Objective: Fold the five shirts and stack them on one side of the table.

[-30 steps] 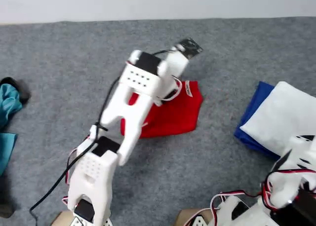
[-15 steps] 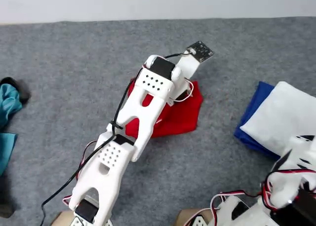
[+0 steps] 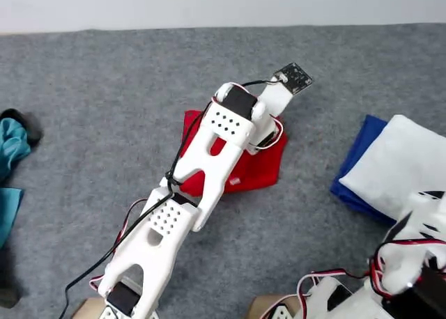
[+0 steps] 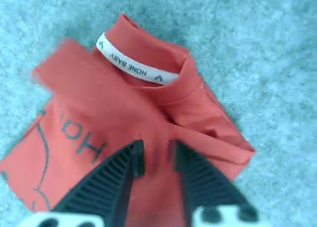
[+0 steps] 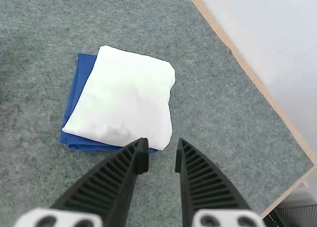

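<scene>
My left pincer, tips apart, sits over the partly folded red shirt mid-surface, I judge for another fold. My right pincer, apart and empty, hangs above the white shirt stacked on the blue shirt by the right edge.

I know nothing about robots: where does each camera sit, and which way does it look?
High view: fixed above the grey carpeted table, looking down; left arm over a folded red shirt, right arm near a folded white shirt atop a blue shirt.
Left wrist view: on the left arm, looking past the left gripper at the red shirt, shared with the high view.
Right wrist view: on the right arm, looking past the right gripper at the white shirt, likewise shared.
</scene>
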You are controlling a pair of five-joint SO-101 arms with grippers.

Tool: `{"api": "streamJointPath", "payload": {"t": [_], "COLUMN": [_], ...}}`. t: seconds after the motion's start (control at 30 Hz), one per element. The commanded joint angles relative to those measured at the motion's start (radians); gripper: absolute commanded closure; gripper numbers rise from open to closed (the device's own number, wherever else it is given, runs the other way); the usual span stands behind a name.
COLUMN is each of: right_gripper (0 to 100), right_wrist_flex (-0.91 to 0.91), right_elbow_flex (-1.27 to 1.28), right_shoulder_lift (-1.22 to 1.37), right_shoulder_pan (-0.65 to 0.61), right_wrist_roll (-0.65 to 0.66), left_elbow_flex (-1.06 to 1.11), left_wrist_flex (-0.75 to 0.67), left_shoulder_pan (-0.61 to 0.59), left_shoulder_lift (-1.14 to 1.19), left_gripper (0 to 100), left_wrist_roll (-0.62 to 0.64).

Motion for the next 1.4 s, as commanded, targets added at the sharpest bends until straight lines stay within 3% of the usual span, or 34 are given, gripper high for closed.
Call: {"api": "streamJointPath", "payload": {"t": [0.0, 0.27, 0.47, 0.6, 0.87, 1.03, 1.2, 1.37], "right_gripper": [89.7, 89.5, 89.4, 89.4, 89.4, 89.4, 89.4, 89.4], "right_wrist_flex": [0.041, 0.038, 0.038, 0.036, 0.036, 0.036, 0.036, 0.036], "right_elbow_flex": [0.000, 0.146, 0.158, 0.158, 0.158, 0.158, 0.160, 0.160], "right_shoulder_lift": [-0.027, -0.140, -0.163, -0.163, -0.163, -0.163, -0.163, -0.163], "right_shoulder_pan": [0.013, 0.013, 0.013, 0.010, 0.008, 0.008, 0.008, 0.012], "right_wrist_roll": [0.003, 0.006, 0.008, 0.003, 0.003, 0.008, 0.005, 0.009], "left_elbow_flex": [-0.059, -0.059, -0.048, 0.073, 0.318, 0.302, 0.386, 0.470], "left_wrist_flex": [0.029, 0.029, 0.029, 0.029, -0.048, 0.035, 0.031, 0.028], "left_shoulder_pan": [-0.011, -0.163, -0.311, -0.315, -0.152, 0.054, 0.235, 0.259], "left_shoulder_lift": [-0.058, -0.155, -0.153, -0.153, -0.155, -0.184, -0.351, -0.459], "left_gripper": [81, 81, 94, 98, 99, 99, 99, 99], "left_wrist_roll": [0.009, 0.003, -0.032, -0.074, -0.097, -0.095, -0.094, -0.097]}}
